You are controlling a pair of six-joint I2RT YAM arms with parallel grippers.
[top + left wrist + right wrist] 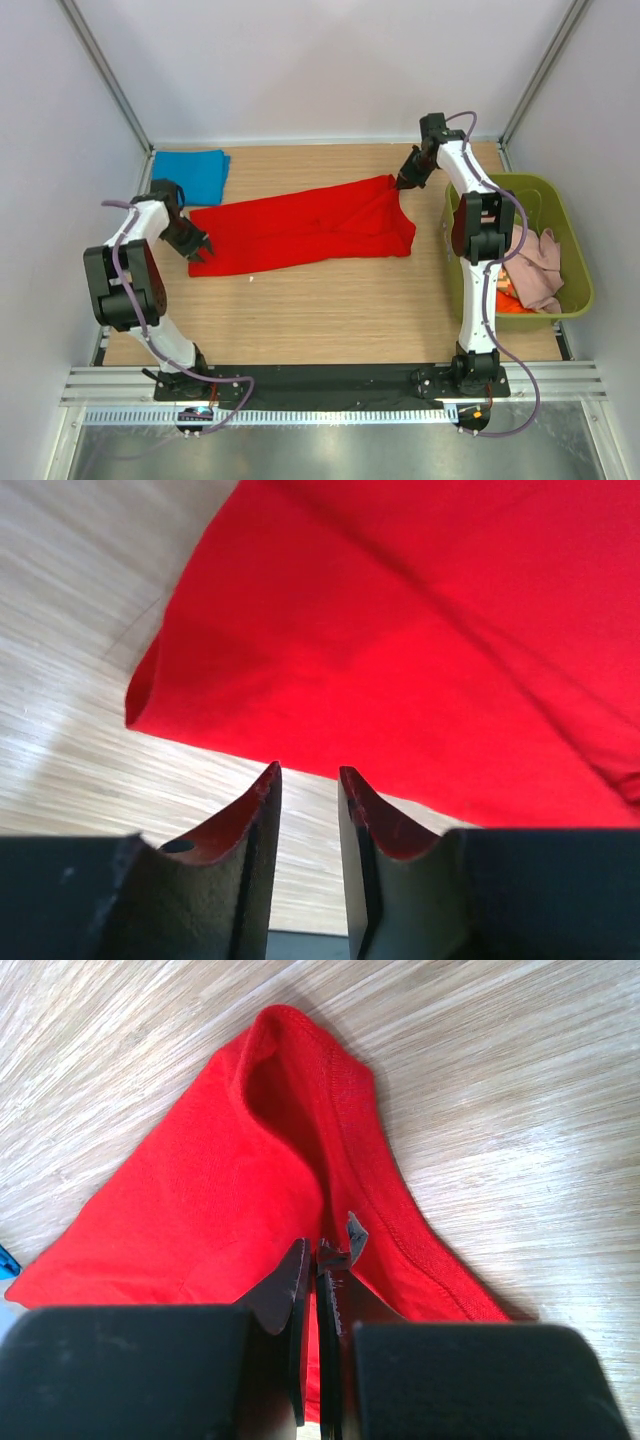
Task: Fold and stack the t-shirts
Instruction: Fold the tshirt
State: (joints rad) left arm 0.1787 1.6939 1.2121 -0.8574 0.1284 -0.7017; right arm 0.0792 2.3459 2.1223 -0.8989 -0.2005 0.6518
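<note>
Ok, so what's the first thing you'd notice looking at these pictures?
The big bright red t-shirt spread across the middle of the wooden table jumps out first. The right gripper pinches its far right corner, while the left gripper sits open at its left edge. A folded blue t-shirt lies in the far left corner, and a green bin of clothes stands on the right.

Top view taken from above, behind arm bases [180, 372]; whole table [330, 310] covered, far off. Left wrist view aimed low past left gripper [308, 770] across table, close to red t-shirt [400, 630] edge. Right wrist view closer still (cloth weave visible). Shirt shared by all three.
</note>
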